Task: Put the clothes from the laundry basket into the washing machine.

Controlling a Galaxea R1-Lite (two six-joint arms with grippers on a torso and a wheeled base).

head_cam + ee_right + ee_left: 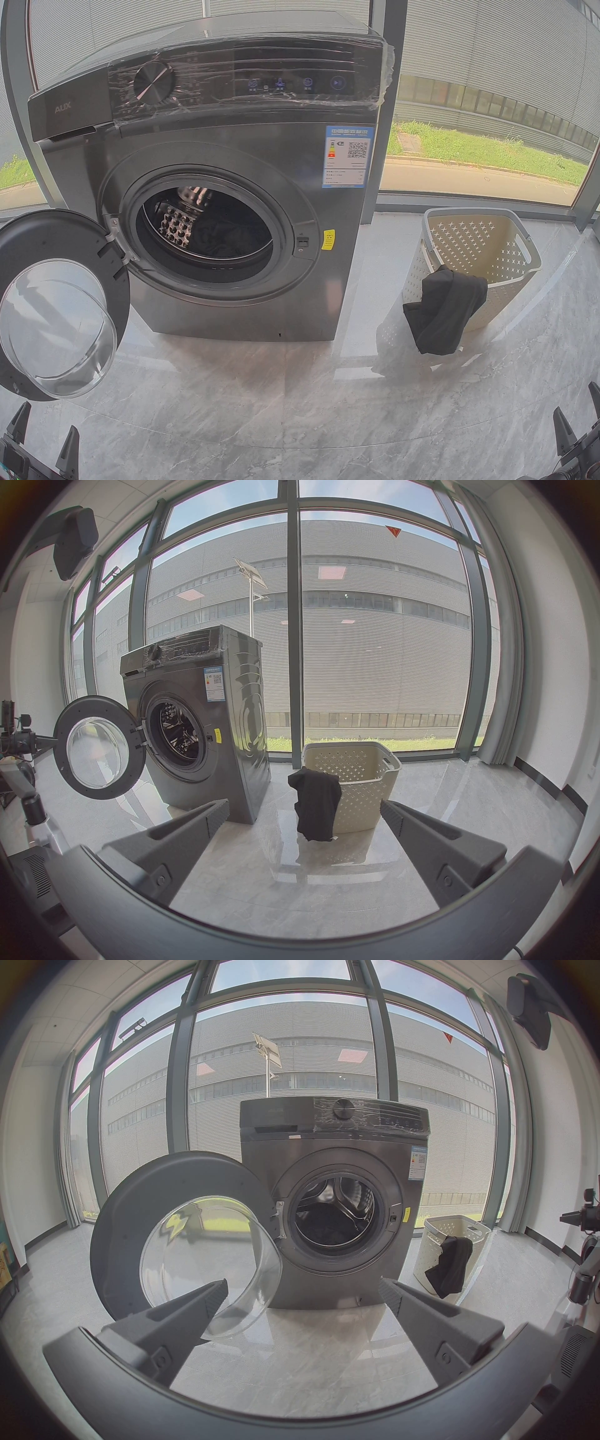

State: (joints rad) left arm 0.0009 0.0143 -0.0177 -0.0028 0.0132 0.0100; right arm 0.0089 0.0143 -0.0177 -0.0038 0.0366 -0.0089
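Observation:
A grey front-loading washing machine (pixel 250 187) stands ahead on the left, its round door (pixel 56 306) swung open to the left. Dark cloth lies inside the drum (pixel 219 234). To its right stands a cream laundry basket (pixel 481 250) with a black garment (pixel 445 306) draped over its front rim. My left gripper (pixel 44 434) is low at the front left, open and holding nothing. My right gripper (pixel 578 415) is low at the front right, open, well short of the basket (pixel 353 780). The left wrist view faces the machine (pixel 340 1197); the right wrist view faces the garment (pixel 315 802).
The floor is glossy grey marble (pixel 300 400), with free room between me and both machine and basket. Tall windows (pixel 487 94) run behind them. The open door sticks out toward my left side.

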